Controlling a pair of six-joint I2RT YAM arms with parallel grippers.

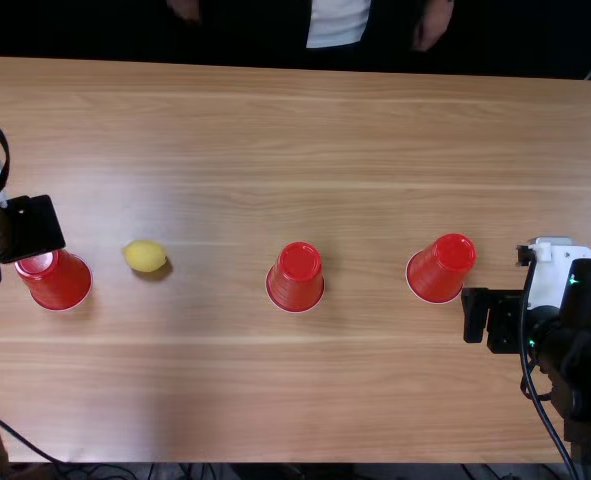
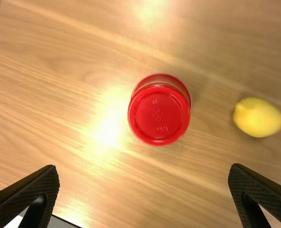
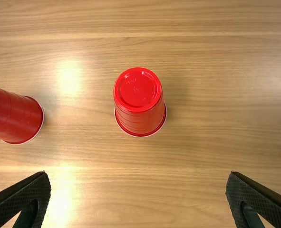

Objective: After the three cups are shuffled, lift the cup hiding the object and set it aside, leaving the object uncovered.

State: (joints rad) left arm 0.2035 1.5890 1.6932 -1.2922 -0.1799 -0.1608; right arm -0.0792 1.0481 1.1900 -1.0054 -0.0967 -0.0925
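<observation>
While lemon [image 1: 145,256] lies bare, cup [image 1: 57,281] nr it under left tool [image 2: 141,168]

Has, along the table [image 1: 275,130], one row running left to right, each standing mouth-down and well apart from the next: the left cup [image 1: 55,280] near the left edge, the middle cup [image 1: 296,277] about at the centre, the right cup [image 1: 440,268] toward the right edge. Has the lemon [image 1: 146,256] lying uncovered on the table between the left cup and the middle cup, near the former without touching it, slightly farther back than the row. Finds the left gripper [image 2: 141,183] above the left cup, and the right gripper [image 1: 473,315] just beside the right cup, to its right and a little nearer the front edge.
</observation>
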